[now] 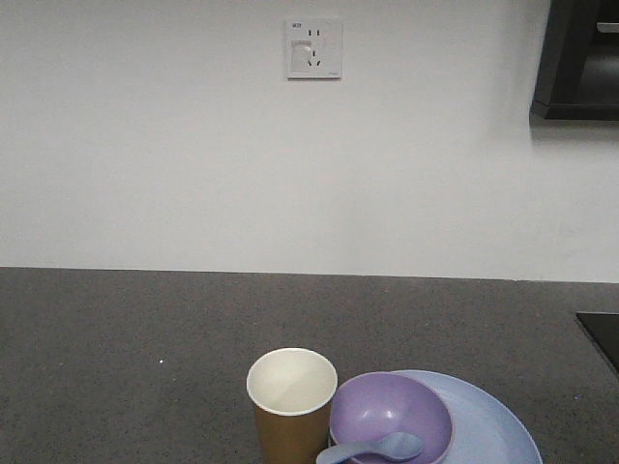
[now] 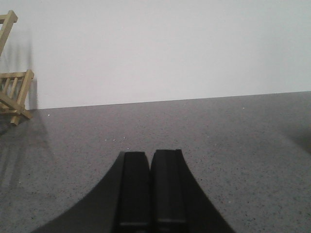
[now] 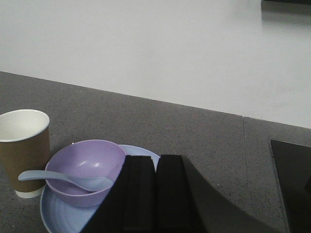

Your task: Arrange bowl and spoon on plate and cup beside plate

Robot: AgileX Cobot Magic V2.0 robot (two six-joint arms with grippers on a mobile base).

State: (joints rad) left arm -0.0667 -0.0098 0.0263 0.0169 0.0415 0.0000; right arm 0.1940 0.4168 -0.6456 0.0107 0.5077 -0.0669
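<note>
The lavender bowl (image 1: pixel 391 418) (image 3: pixel 85 171) sits on the light blue plate (image 1: pixel 493 425) (image 3: pixel 60 216) at the counter's near edge. The pale blue spoon (image 1: pixel 372 449) (image 3: pixel 63 179) lies in the bowl, its handle sticking out over the rim toward the cup. The brown paper cup (image 1: pixel 291 404) (image 3: pixel 22 151) stands upright just left of the plate, touching or almost touching it. My right gripper (image 3: pixel 155 158) is shut and holds nothing, held high and well back from the plate. My left gripper (image 2: pixel 149 153) is shut and empty over bare counter, away from the dishes.
A wooden rack (image 2: pixel 12 92) stands at the far left by the wall. A black panel (image 3: pixel 294 179) (image 1: pixel 602 333) lies in the counter at the right. A wall socket (image 1: pixel 313 48) and a dark cabinet (image 1: pixel 576 58) are on the wall behind.
</note>
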